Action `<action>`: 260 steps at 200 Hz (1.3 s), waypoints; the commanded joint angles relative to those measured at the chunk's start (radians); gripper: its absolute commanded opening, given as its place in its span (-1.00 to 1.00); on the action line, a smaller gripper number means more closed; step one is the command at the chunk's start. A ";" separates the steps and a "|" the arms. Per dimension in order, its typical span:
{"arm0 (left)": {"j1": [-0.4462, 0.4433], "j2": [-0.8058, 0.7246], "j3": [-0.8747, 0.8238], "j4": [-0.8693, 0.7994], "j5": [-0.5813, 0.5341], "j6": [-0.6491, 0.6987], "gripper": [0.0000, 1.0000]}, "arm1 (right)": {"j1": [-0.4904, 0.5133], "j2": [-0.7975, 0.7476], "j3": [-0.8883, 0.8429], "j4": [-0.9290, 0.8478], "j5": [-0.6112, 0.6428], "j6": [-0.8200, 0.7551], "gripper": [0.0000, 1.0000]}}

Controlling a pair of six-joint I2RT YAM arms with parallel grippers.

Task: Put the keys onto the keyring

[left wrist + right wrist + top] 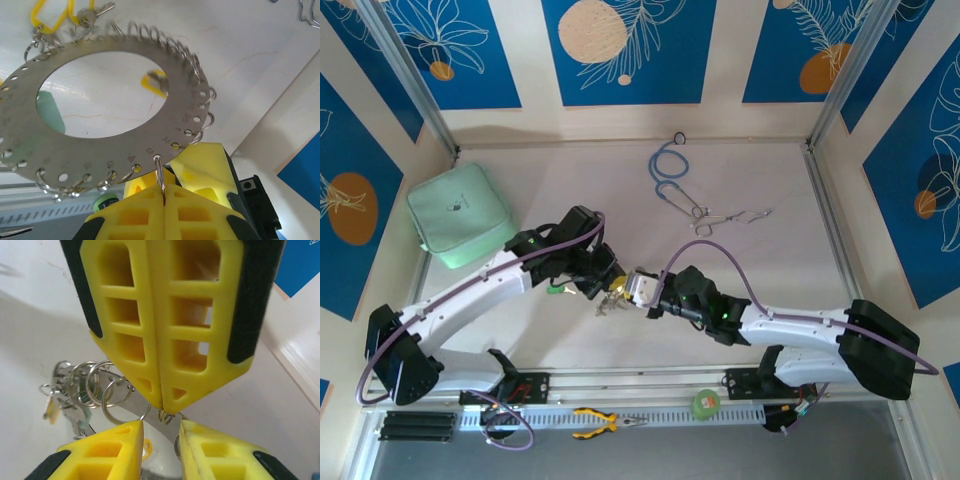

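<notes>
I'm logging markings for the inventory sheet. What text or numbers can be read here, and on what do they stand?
"4": stamped on the keyring, beside a hole near the left hand.
Other stamped marks beside the keyring's holes: too faint and blurred to read.
Small dark mark on the green pouch: too small to read.

The keyring [107, 152] lies between the left hand [164, 187] and right hand [161, 429], before the tube [667, 170].
</notes>
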 commanded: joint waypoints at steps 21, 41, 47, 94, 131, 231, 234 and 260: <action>0.003 -0.033 -0.012 0.014 0.025 -0.127 -1.00 | -0.006 0.000 0.021 0.058 -0.006 0.016 -0.49; 0.003 -0.033 -0.014 0.020 0.027 -0.133 -1.00 | -0.005 -0.010 0.020 0.059 -0.014 0.022 -0.50; 0.002 -0.033 -0.014 0.022 0.028 -0.133 -1.00 | -0.005 -0.013 0.019 0.058 -0.016 0.024 -0.50; 0.000 -0.040 -0.028 0.029 0.027 -0.139 -1.00 | -0.005 -0.030 0.016 0.054 -0.018 0.025 -0.54; -0.001 -0.042 -0.034 0.034 0.027 -0.146 -1.00 | -0.006 -0.031 0.015 0.055 -0.024 0.029 -0.55; -0.003 -0.171 -0.091 0.103 -0.240 -0.058 0.12 | -0.050 -0.040 0.032 0.011 -0.080 0.075 -1.00; -0.002 -0.190 -0.089 0.093 -0.287 -0.027 0.20 | -0.054 -0.045 0.033 0.000 -0.089 0.078 -1.00; 0.004 -0.322 -0.114 0.177 -0.581 0.416 0.47 | -0.113 -0.099 0.056 -0.118 -0.211 0.115 -1.00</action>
